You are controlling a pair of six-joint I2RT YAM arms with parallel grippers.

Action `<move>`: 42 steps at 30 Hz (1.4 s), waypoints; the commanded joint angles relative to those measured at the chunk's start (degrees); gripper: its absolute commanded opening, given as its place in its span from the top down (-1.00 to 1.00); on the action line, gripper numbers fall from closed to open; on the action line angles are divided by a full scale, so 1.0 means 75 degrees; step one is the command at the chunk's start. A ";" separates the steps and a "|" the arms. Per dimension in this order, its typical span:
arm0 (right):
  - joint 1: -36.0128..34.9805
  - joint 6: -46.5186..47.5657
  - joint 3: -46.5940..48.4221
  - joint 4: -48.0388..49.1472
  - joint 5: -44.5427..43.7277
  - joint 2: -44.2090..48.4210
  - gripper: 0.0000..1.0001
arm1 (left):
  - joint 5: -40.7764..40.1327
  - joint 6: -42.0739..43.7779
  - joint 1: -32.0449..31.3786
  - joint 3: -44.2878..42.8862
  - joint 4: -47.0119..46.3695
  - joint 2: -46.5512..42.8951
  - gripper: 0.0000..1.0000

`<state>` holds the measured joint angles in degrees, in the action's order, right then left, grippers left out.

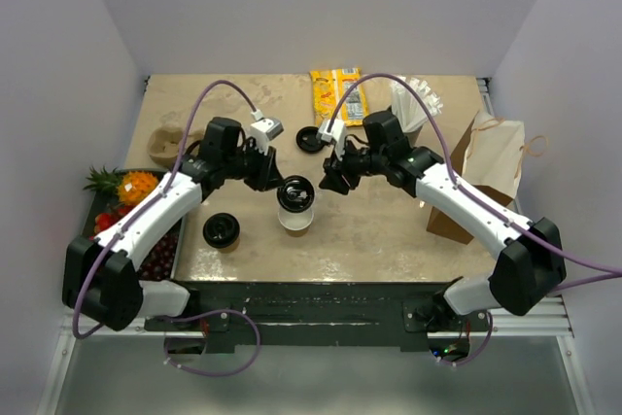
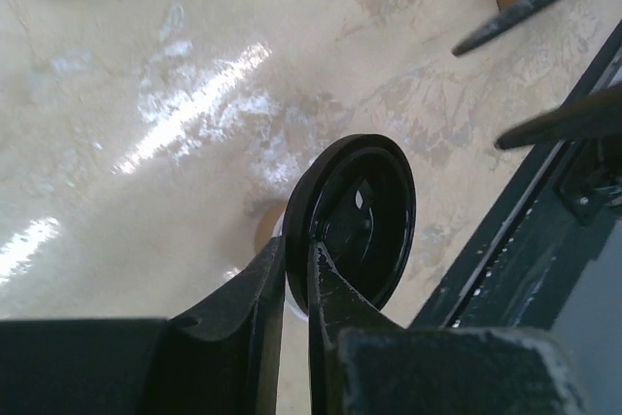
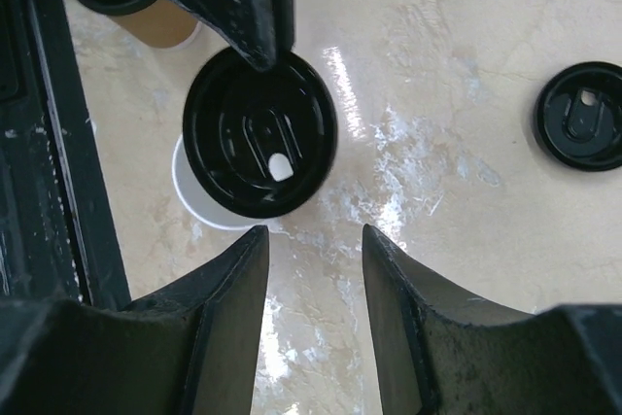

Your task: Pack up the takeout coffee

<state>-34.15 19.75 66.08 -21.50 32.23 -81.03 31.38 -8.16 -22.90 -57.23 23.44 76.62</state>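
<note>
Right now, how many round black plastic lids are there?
3: one lid in the left gripper over the middle cup, second lid on the left brown paper cup, third lid loose farther back.

Table [image 1: 389,230] w/ lidded cup [image 1: 222,231], 2nd cup [image 1: 295,222], loose lid [image 1: 309,138], bag [image 1: 486,177].

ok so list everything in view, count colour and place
lidded cup: one, kraft brown with black lid, near left
centre cup: one, white rim, mid-table under held lid
held lid: one, black, off-centre over centre cup
loose lid: one, black, flat behind centre cup
snack packet: one, yellow, far edge
straws: several, white, far right
paper bag: one, brown, right side
cup carrier: one, beige cardboard, far left
fruit: pile, mixed colours, left edge
left pincer: one, black, shut on held lid's edge
right pincer: one, black, open, empty, near centre cup
</note>
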 commanded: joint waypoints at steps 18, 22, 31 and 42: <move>0.0651 -0.2153 -0.0045 0.1624 -0.2293 0.0410 0.01 | -0.5660 0.7764 -0.3720 0.2825 -0.4929 -0.3020 1.00; 0.0651 -0.1954 -0.0174 0.1694 -0.2235 0.0398 0.00 | -0.5718 0.8704 -0.4060 0.3830 -0.5783 -0.3278 1.00; 0.0640 -0.1836 -0.0619 0.2151 -0.1918 0.0223 0.00 | -0.5508 0.9537 -0.4295 0.5356 -0.7227 -0.4144 1.00; 0.0628 -0.1918 -0.1053 0.2503 -0.1766 0.0328 0.00 | -0.4969 1.0533 -0.4635 0.6844 -0.8468 -0.4568 1.00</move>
<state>-29.30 5.52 58.92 -6.04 17.54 -79.59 -8.80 66.83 -56.49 -8.67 -31.48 42.48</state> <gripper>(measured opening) 0.496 0.169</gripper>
